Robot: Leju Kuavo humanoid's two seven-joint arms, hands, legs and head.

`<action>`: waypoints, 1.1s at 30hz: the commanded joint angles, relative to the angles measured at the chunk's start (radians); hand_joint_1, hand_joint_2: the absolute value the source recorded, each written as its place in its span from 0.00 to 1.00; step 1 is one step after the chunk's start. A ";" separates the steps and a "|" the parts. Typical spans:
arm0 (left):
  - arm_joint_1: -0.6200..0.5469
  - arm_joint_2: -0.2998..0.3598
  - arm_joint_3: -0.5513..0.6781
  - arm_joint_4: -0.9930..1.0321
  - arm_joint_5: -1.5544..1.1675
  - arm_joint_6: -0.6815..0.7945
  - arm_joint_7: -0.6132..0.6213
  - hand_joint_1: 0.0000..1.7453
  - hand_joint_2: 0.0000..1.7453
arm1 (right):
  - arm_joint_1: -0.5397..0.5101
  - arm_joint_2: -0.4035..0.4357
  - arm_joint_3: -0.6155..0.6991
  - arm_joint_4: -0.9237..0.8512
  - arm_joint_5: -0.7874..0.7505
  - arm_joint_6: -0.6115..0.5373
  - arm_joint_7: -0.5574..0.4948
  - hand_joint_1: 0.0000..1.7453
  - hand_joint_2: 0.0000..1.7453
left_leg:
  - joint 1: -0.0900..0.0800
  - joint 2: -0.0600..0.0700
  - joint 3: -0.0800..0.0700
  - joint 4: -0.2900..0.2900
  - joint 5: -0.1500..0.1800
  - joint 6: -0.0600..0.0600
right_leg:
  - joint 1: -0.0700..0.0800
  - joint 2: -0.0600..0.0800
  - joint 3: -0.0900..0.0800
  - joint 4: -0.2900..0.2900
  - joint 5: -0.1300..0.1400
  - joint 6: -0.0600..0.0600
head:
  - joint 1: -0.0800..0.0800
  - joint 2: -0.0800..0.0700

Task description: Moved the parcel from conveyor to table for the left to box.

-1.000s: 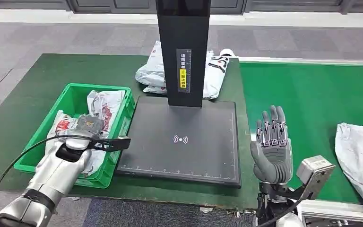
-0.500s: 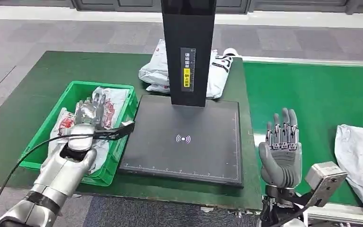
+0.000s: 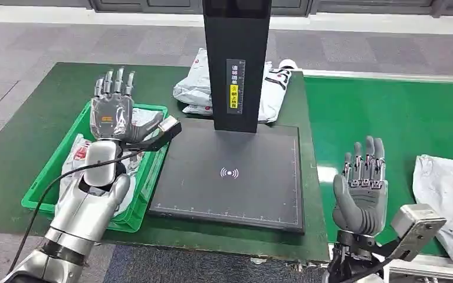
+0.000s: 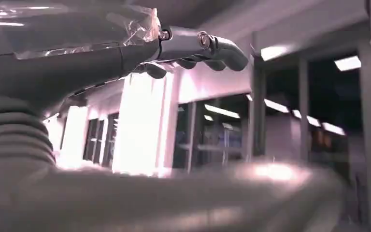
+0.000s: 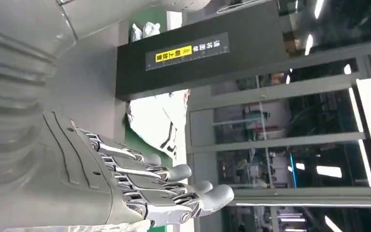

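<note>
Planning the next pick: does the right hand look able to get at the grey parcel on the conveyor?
Probably yes: the right hand is open and empty, the parcel lies just beside it, nothing between.

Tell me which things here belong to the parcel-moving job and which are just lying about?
Part of the job:
- grey parcel on the conveyor
- green crate
- table
- left robot hand, right robot hand, both empty

Just lying about:
- black scanner stand
- parcels behind the stand

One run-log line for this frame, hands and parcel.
left hand: open, raised above green bin | right hand: open, empty | parcel: on conveyor, untouched
</note>
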 commanded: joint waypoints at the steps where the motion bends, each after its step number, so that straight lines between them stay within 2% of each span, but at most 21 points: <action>1: 0.039 -0.003 0.119 -0.122 -0.057 0.184 0.006 0.00 0.00 | -0.044 -0.029 0.003 0.071 -0.011 -0.040 -0.001 0.00 1.00 | 0.001 0.002 -0.001 -0.001 0.001 0.001 | 0.001 0.002 -0.001 -0.002 0.002 0.000 | 0.000 0.000; 12: 0.055 -0.013 0.123 -0.152 -0.056 0.189 0.004 0.00 0.00 | -0.042 -0.031 0.002 0.078 -0.014 -0.043 -0.003 0.00 1.00 | 0.001 0.001 -0.002 -0.001 0.001 0.001 | 0.001 0.000 -0.001 -0.002 0.001 0.001 | 0.000 0.000; 13: 0.059 -0.022 0.123 -0.159 -0.010 0.222 -0.024 0.00 0.00 | -0.041 -0.034 0.003 0.077 -0.014 -0.048 -0.003 0.00 1.00 | 0.001 0.000 -0.001 0.000 0.000 0.001 | 0.001 0.000 0.000 -0.001 0.000 0.000 | 0.000 0.000; 15: 0.089 -0.047 0.079 -0.210 0.286 0.258 -0.178 0.00 0.00 | -0.028 -0.056 0.010 0.090 0.022 -0.044 0.009 0.00 1.00 | 0.000 0.000 -0.001 0.000 0.000 0.001 | 0.001 0.000 -0.001 -0.001 0.001 0.000 | 0.000 0.000; 16: 0.109 -0.063 0.057 -0.236 0.495 0.213 -0.257 0.00 1.00 | -0.023 -0.068 0.006 0.100 0.069 -0.044 0.024 0.00 1.00 | 0.001 0.000 -0.001 -0.001 0.001 0.001 | 0.001 -0.001 0.000 -0.003 0.001 0.001 | 0.000 0.000; 17: 0.129 -0.079 0.041 -0.252 0.621 0.163 -0.286 0.00 1.00 | -0.021 -0.077 -0.002 0.111 0.132 -0.054 0.045 0.00 1.00 | 0.001 -0.002 -0.001 -0.001 0.001 0.002 | 0.001 -0.002 0.001 -0.003 0.001 0.001 | 0.000 0.000; 18: 0.168 -0.091 0.018 -0.284 0.820 0.057 -0.320 0.00 1.00 | -0.032 -0.084 -0.017 0.141 0.351 -0.106 0.124 0.00 1.00 | 0.001 -0.001 -0.001 -0.002 0.001 0.002 | 0.001 -0.003 0.001 -0.004 0.001 0.001 | 0.000 0.000; 20: 0.246 -0.105 -0.026 -0.317 1.034 -0.114 -0.335 0.00 1.00 | -0.069 -0.082 -0.060 0.204 0.690 -0.110 0.308 0.00 1.00 | 0.001 -0.001 0.001 -0.003 0.001 0.002 | 0.001 -0.002 0.003 -0.005 0.001 0.001 | 0.000 0.000; 21: 0.281 -0.119 -0.037 -0.326 1.123 -0.173 -0.350 0.00 1.00 | -0.087 -0.081 -0.081 0.231 0.763 -0.100 0.339 0.00 1.00 | 0.000 -0.001 0.001 -0.003 0.000 0.002 | 0.000 -0.002 0.003 -0.004 0.000 0.001 | 0.000 0.000; 23: 0.346 -0.137 -0.062 -0.322 1.259 -0.298 -0.414 0.00 1.00 | -0.150 -0.095 -0.152 0.319 0.906 -0.073 0.418 0.00 1.00 | -0.001 0.001 0.003 -0.005 0.001 0.004 | 0.000 0.000 0.004 -0.008 0.001 0.003 | 0.000 0.000; 24: 0.365 -0.156 -0.055 -0.315 1.337 -0.351 -0.446 0.00 1.00 | -0.187 -0.107 -0.203 0.377 0.927 -0.042 0.443 0.00 1.00 | -0.001 0.002 0.002 -0.003 -0.001 0.003 | 0.000 0.002 0.003 -0.006 0.001 0.003 | 0.000 0.000; 25: 0.370 -0.163 -0.057 -0.307 1.348 -0.359 -0.459 0.00 1.00 | -0.217 -0.122 -0.255 0.429 0.960 -0.029 0.464 0.00 1.00 | 0.000 0.005 0.003 -0.004 -0.001 0.005 | 0.001 0.005 0.003 -0.008 0.003 0.003 | 0.000 0.000; 29: 0.358 -0.196 -0.048 -0.312 1.406 -0.426 -0.490 0.00 1.00 | -0.318 -0.232 -0.484 0.645 1.143 -0.012 0.535 0.00 1.00 | -0.002 0.000 0.000 -0.001 -0.001 0.005 | 0.000 -0.001 0.002 -0.006 0.001 0.004 | 0.000 0.000; 32: 0.358 -0.211 -0.012 -0.300 1.434 -0.443 -0.480 0.00 1.00 | -0.340 -0.318 -0.549 0.736 1.247 0.021 0.539 0.00 1.00 | -0.003 -0.007 -0.003 0.002 0.000 0.010 | 0.000 -0.008 0.003 -0.007 0.001 0.008 | 0.000 0.000; 33: 0.363 -0.215 0.003 -0.298 1.459 -0.457 -0.484 0.00 1.00 | -0.349 -0.338 -0.551 0.760 1.295 0.030 0.547 0.00 1.00 | -0.003 -0.004 -0.003 0.003 -0.001 0.009 | 0.000 -0.005 0.002 -0.005 0.000 0.007 | 0.000 0.000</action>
